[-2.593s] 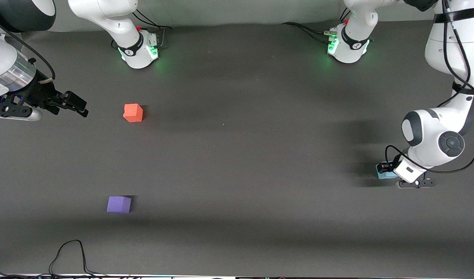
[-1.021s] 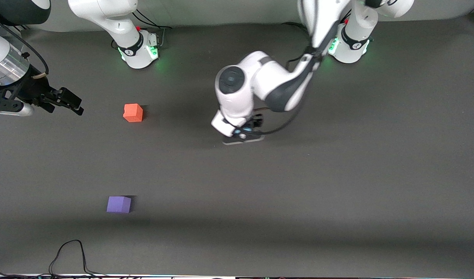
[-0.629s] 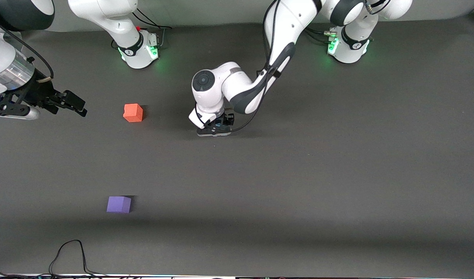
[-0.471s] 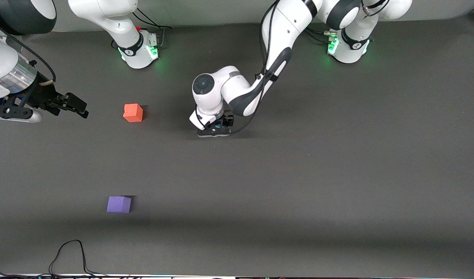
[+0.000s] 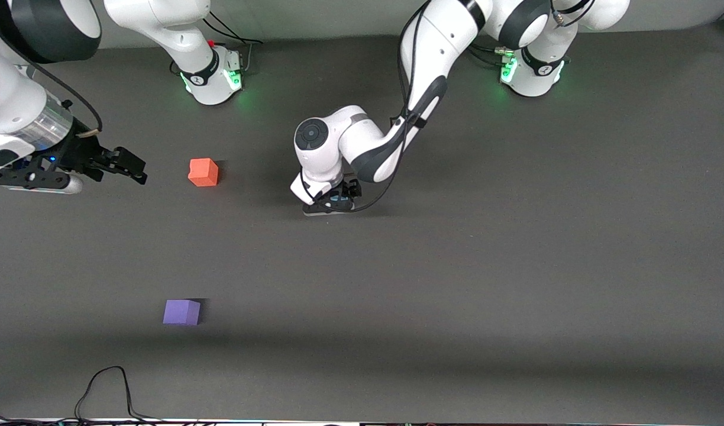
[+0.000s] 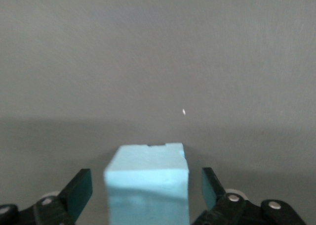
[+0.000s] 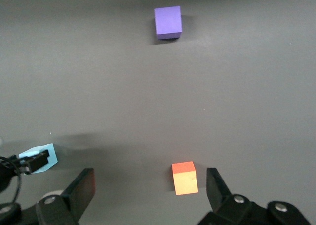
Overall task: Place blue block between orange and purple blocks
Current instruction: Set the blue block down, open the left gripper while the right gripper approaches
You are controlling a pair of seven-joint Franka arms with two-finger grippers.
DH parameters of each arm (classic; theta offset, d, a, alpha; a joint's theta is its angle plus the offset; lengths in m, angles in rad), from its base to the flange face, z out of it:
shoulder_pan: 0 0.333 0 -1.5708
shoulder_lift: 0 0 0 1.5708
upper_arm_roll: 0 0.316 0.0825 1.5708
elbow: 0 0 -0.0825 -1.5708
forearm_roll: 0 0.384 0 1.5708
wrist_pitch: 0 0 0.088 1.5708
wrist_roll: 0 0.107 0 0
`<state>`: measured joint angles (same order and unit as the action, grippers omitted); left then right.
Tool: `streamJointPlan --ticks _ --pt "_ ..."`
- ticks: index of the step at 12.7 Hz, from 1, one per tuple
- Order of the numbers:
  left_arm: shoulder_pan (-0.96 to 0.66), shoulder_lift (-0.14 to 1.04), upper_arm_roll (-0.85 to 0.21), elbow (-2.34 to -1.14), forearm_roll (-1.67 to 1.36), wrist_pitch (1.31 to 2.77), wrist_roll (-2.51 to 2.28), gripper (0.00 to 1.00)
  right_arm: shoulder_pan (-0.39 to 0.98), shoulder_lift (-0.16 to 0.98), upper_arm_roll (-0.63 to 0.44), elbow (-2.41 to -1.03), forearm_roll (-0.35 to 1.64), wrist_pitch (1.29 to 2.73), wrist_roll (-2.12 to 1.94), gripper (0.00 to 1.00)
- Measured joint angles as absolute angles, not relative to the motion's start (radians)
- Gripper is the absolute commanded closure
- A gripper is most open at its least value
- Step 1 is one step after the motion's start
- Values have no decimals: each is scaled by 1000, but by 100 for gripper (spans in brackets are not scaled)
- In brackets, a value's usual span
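While the left gripper (image 5: 336,200), fingers spread apart from the blue block (image 6: 148,184) on the table beside the orange block (image 5: 203,172), should regrasp squarely, the open right gripper (image 5: 125,165) is starting to move in.

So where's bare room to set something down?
Bare mat lies between orange block and purple block, and toward the left arm's end. Crowded: left gripper, open around blue block; right gripper moves high over mat by the orange one.
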<state>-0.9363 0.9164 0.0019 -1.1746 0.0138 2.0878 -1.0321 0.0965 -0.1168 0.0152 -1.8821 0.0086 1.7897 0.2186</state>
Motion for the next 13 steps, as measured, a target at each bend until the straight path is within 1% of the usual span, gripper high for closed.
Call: streamJointPlan --ticks 3,5,6,8,10,13 --pt "-799 794 1 -1152 -68 1953 -917 0 97 -86 81 -1865 10 1788 242 0" --pt "-665 686 2 -1162 -136 1842 -782 0 98 -51 179 -1864 12 1795 313 0" --pt "-594 635 2 -1181 -161 1801 -711 0 99 -28 246 -1864 13 1817 375 0" --pt "-454 542 2 -1237 -180 1726 -568 0 103 34 381 -1867 11 1894 519 0" --pt "-317 463 3 -1291 -181 1648 -414 0 108 120 487 -1879 -28 1998 652 0" --pt "-168 369 7 -1350 -149 1608 -229 0 113 274 573 -1925 -182 2161 854 0"
